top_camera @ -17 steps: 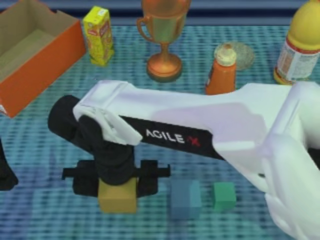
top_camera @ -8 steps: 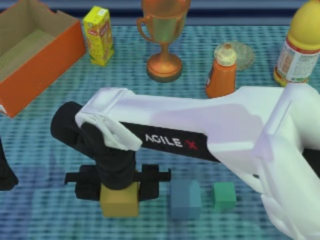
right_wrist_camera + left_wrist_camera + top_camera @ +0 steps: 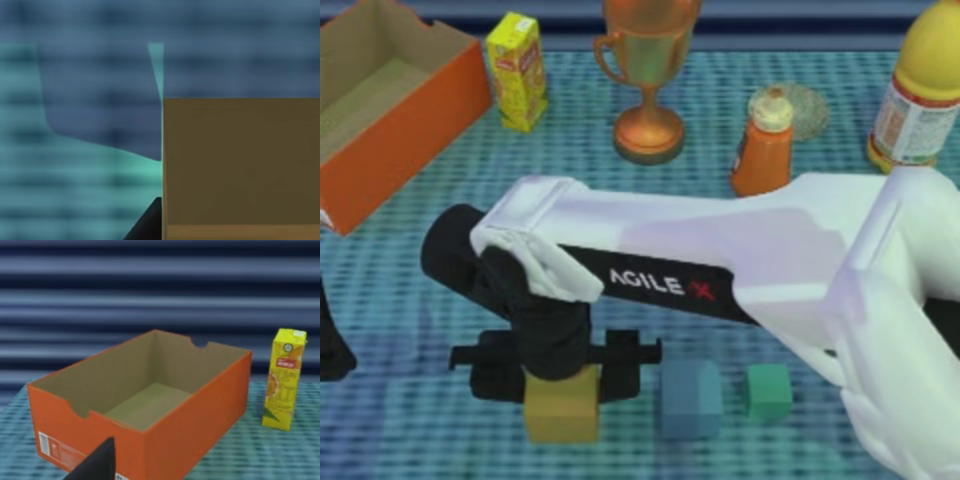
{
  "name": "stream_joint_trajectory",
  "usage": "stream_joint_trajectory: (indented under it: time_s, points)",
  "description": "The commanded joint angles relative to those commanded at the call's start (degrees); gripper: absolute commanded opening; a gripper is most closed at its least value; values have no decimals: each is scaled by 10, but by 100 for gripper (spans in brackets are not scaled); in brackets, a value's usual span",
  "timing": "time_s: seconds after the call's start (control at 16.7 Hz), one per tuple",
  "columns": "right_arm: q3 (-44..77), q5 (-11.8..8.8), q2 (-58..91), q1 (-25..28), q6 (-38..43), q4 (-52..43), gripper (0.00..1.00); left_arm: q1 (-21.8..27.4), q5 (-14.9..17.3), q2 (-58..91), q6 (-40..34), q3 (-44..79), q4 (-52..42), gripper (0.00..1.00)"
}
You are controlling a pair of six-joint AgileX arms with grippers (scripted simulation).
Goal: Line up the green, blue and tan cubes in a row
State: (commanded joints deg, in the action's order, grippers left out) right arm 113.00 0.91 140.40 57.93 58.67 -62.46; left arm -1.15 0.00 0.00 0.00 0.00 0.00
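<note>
The tan cube (image 3: 561, 412) sits near the table's front edge, left of the others, with my right gripper (image 3: 558, 378) straight above it and shut on it. In the right wrist view one dark fingertip (image 3: 150, 222) presses against the tan cube's (image 3: 240, 165) side; the other finger is hidden. The blue cube (image 3: 692, 398) stands just right of the tan one, and the small green cube (image 3: 769, 390) is right of that, both free on the table. My left arm (image 3: 330, 345) is parked at the left edge; one of its fingertips (image 3: 100, 462) shows with nothing by it.
The orange-sided cardboard box (image 3: 390, 110) fills the back left, with the yellow juice carton (image 3: 518, 70) beside it. A trophy cup (image 3: 648, 70), an orange bottle (image 3: 763, 140) and a large yellow bottle (image 3: 923, 85) stand along the back. My right arm spans the middle of the table.
The right gripper and the tan cube have shifted slightly right and toward the front edge, closer to the blue cube. The last half second shows almost no motion. The left arm is still.
</note>
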Motion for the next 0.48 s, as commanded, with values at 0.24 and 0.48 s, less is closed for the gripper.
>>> stream_joint_trajectory:
  time_s: [0.24,0.48]
  points:
    - [0,0,0,0,0,0,100,0,0,0,0,0,0,100]
    - [0,0,0,0,0,0,100,0,0,0,0,0,0,100]
